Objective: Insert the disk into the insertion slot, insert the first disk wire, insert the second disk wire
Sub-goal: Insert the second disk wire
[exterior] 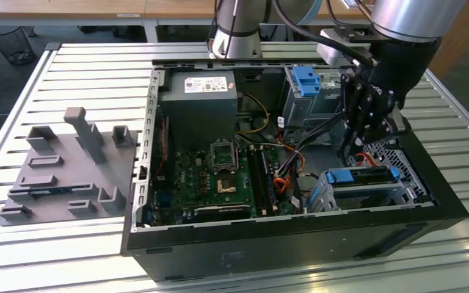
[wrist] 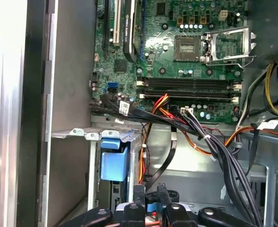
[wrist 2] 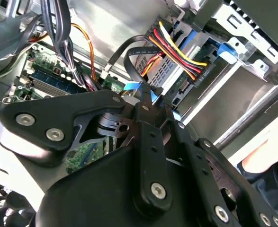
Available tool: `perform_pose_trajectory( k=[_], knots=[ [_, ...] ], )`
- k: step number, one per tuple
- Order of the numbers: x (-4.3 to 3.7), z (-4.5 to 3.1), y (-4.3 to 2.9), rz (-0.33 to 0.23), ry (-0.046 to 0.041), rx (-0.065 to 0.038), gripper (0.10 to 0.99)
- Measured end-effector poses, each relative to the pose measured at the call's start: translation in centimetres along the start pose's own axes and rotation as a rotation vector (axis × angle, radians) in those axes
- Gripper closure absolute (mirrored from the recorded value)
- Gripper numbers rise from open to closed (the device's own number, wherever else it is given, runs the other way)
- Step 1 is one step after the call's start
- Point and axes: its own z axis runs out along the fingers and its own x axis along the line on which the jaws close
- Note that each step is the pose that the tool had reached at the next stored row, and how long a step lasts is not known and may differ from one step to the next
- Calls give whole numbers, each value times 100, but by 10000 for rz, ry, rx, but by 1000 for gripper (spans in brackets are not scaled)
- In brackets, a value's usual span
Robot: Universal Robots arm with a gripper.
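Beside the circuit board point(exterior: 218, 177), loose cables point(exterior: 300, 143) could snag the pincer point(exterior: 352, 151), closed narrow on what looks like a wire plug point(wrist: 150, 206). A tilted plug might jam against the disk point(exterior: 363, 176), seated in its slot point(exterior: 381, 196).
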Motion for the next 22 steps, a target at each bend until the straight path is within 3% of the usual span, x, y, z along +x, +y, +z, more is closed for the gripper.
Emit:
perform_pose_trajectory(
  k=[2, 3, 9, 10, 11, 14, 15, 22],
  knots=[
    [0, 0, -2, 1, 3, 1, 851],
    [-1, 0, -3, 0, 3, 1, 918],
    [-1, 1, -31, 0, -21, -3, 937],
    [0, 1, -42, 0, -87, -8, 937],
    [0, 1, -50, -1, -208, -13, 937],
    [6, 3, -60, 1, -738, -12, 937],
    [13, 5, -62, 2, -838, -9, 937],
    [70, 49, -61, 104, -849, -19, 937]
  ],
)
